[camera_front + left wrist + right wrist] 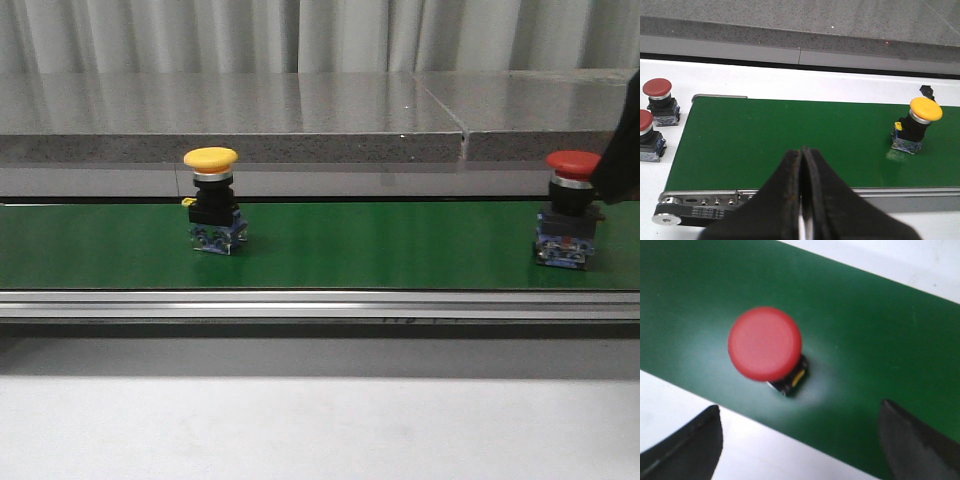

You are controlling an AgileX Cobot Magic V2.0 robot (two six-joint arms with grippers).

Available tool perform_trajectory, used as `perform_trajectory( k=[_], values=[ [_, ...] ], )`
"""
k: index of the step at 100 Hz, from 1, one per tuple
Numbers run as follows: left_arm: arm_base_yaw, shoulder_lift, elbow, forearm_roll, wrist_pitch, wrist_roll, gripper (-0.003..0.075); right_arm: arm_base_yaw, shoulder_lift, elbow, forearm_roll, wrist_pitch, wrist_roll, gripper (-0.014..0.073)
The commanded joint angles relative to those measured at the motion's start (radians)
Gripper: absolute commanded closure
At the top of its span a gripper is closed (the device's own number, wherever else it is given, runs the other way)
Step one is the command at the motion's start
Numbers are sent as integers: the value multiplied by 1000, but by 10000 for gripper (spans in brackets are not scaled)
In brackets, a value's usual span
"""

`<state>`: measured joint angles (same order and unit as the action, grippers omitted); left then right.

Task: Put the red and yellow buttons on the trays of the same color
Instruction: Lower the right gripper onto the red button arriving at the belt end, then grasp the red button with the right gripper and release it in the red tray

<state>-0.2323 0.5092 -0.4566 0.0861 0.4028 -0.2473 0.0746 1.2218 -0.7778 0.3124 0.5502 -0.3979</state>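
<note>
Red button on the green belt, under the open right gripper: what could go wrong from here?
1. The red button stands upright on a narrow base; if a finger of the right gripper touches its wide cap while descending, it may tip.
2. It stands near the edge of the green belt, so a push could slide it off.
3. The left gripper is shut and away from the yellow button, so it must open before grasping.
</note>
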Motion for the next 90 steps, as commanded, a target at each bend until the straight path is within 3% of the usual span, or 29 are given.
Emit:
perform_trajectory(
  k=[1, 22, 29, 36, 48, 55, 71, 90],
  values=[
    [-8, 2, -30, -4, -75, -9, 739, 13, 39, -63, 15, -82, -14, -31],
    [-8, 2, -30, -4, -75, -9, 739, 13, 165, -133, 15, -97, -15, -29],
    [-8, 2, -30, -4, -75, -9, 739, 13, 194, -145, 15, -94, -15, 7],
    [-8, 2, -30, -4, -75, -9, 739, 13, 204, -147, 15, -81, -14, 117],
    [-8, 2, -30, -4, -75, -9, 739, 12, 206, -157, 15, -11, -11, 392],
    [-8, 2, -30, -4, -75, -9, 739, 5, 204, -181, 15, 32, -10, 482],
    [-8, 2, -30, -4, -75, -9, 739, -64, 204, -297, 13, 114, -7, 499],
    [-8, 2, -30, -4, -75, -9, 739, -258, 237, -464, 14, 127, -6, 499]
  ],
)
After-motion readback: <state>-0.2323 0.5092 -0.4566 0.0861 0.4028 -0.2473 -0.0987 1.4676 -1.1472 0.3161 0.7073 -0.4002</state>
